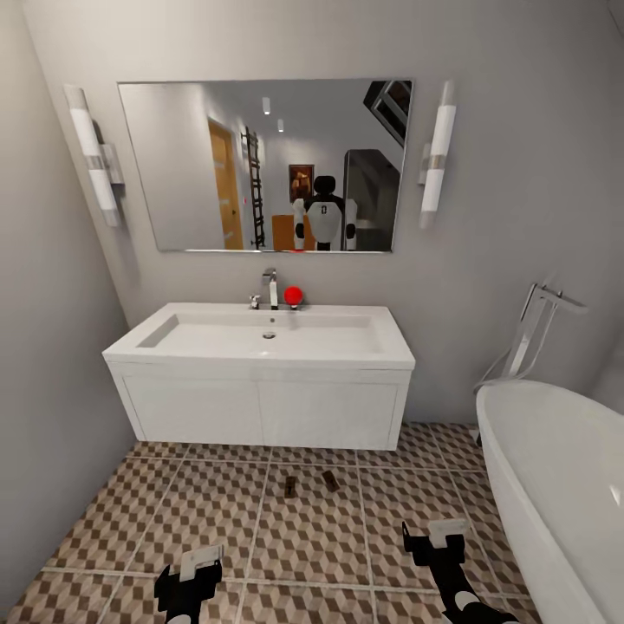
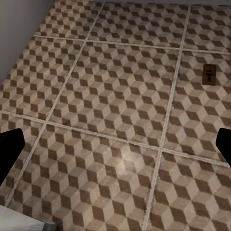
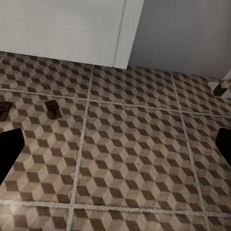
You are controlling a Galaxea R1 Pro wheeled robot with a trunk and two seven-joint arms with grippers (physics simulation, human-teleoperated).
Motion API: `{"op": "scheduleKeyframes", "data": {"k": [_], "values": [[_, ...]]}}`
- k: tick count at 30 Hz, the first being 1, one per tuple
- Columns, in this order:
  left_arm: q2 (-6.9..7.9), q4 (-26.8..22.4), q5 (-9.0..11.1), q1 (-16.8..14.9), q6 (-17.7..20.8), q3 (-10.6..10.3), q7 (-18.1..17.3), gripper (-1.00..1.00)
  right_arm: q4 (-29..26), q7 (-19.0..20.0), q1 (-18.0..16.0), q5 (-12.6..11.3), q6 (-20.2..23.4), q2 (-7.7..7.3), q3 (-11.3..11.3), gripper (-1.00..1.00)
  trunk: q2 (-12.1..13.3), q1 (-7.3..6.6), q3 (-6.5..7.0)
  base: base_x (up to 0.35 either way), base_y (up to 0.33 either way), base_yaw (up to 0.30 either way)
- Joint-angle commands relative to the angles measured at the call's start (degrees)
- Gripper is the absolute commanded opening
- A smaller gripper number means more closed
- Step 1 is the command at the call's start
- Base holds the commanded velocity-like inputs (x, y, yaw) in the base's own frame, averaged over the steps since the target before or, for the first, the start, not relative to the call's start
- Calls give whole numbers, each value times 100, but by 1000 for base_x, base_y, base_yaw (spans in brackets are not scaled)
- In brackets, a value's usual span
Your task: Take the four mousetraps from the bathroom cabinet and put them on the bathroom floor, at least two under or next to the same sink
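Observation:
Two small dark brown mousetraps (image 1: 290, 487) (image 1: 330, 479) lie side by side on the cube-patterned floor (image 1: 217, 511), just in front of the white vanity that carries the sink (image 1: 269, 334). The right wrist view has both of them, one trap (image 3: 52, 109) whole and the other trap (image 3: 4, 110) cut by the picture's edge. One mousetrap (image 2: 209, 74) also appears in the left wrist view. My left gripper (image 1: 201, 562) (image 2: 115, 144) and right gripper (image 1: 448, 530) (image 3: 115, 149) hover high over the tiles, both open and empty. The cabinet is out of view.
A white oval bathtub (image 1: 563, 485) with a chrome floor tap (image 1: 533, 334) stands close on the right. A grey wall (image 1: 43, 390) closes the left side. Above the sink hangs a mirror (image 1: 199, 165). A red ball-like object (image 1: 294, 295) sits by the tap.

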Motion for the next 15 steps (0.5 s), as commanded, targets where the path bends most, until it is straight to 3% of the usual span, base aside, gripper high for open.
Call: {"op": "scheduleKeyframes", "data": {"k": [1,15], "values": [[-6,22,11,-8,-23,-40,18,100,2,-7,-3,-58,-15,0,52,100,-4,0,-6,0,0,0],[-5,22,11,-8,-23,-40,18,100,2,-8,-3,-58,-15,-9,52,100,-4,0,-6,0,0,0]]}}
